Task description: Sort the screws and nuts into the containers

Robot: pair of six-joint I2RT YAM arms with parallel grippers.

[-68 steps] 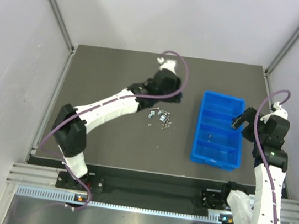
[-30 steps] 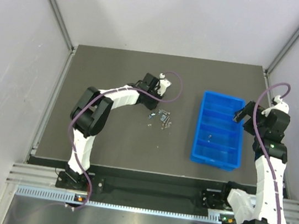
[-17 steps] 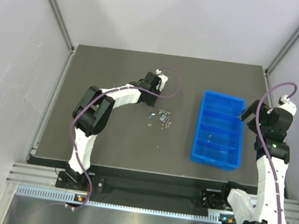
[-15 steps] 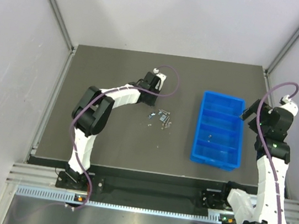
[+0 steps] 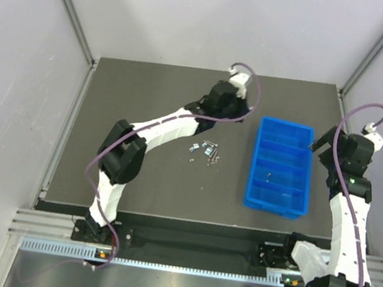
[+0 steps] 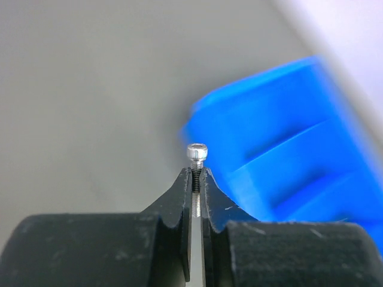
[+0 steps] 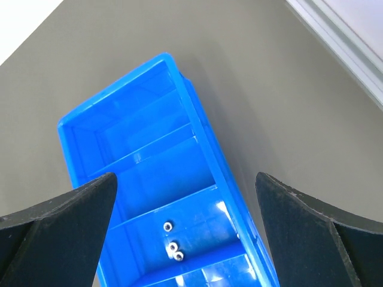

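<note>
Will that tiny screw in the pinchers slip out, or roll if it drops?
It might slip: the left gripper pinches the screw by its thin shaft, at the very tips. It looks like stiff metal, so it probably won't bend. Dropped, its round head would likely let it roll.

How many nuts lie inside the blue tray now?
3, all in one compartment of the tray: one nut apart, two nuts side by side. More may be hidden.

Dark grey table between pale walls.
</note>
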